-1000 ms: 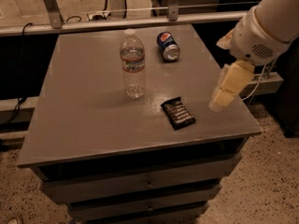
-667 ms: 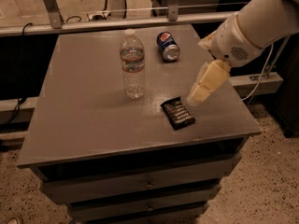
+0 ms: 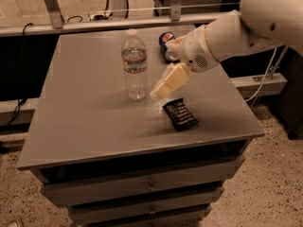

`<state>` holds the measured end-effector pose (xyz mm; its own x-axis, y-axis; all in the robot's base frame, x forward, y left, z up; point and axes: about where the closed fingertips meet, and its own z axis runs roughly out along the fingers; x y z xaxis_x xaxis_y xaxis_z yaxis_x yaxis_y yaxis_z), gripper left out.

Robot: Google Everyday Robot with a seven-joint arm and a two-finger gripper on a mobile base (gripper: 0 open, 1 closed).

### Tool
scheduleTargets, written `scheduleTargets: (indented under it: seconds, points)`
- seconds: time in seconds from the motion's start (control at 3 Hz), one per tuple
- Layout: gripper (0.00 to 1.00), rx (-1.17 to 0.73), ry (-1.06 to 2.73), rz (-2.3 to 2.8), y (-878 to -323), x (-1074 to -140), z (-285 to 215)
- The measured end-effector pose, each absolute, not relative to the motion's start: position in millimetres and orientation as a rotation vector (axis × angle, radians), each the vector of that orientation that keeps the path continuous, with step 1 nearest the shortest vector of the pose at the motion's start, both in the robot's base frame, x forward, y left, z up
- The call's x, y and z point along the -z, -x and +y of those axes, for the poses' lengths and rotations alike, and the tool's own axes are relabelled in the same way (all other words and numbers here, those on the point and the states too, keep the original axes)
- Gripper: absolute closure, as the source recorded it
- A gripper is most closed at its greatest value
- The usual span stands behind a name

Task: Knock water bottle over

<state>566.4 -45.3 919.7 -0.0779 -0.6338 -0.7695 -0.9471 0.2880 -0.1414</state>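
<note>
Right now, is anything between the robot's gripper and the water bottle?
Nothing visible. The gripper hangs close beside the upright water bottle, only bare tabletop between them. The black packet and the soda can lie off that path.

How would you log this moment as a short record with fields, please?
surface: grey cabinet top, drawers below
water bottle: upright, capped, toward the rear centre
gripper: low over the top, close to the right of the bottle's lower half; contact cannot be told
soda can: behind the bottle to the right, partly hidden by the arm
snack packet: lying flat, in front of the gripper
task status: bottle not yet knocked over
</note>
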Motion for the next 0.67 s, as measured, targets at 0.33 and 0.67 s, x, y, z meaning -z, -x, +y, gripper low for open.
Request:
scheduleTargets:
  seconds: [0.33, 0.67]
  points:
    - [0.00, -0.603, 1.399, 1.727, -583.2, -907.2, -11.8]
    - [0.00, -0.679, 1.379, 1.692, -589.1, -895.2, 18.7]
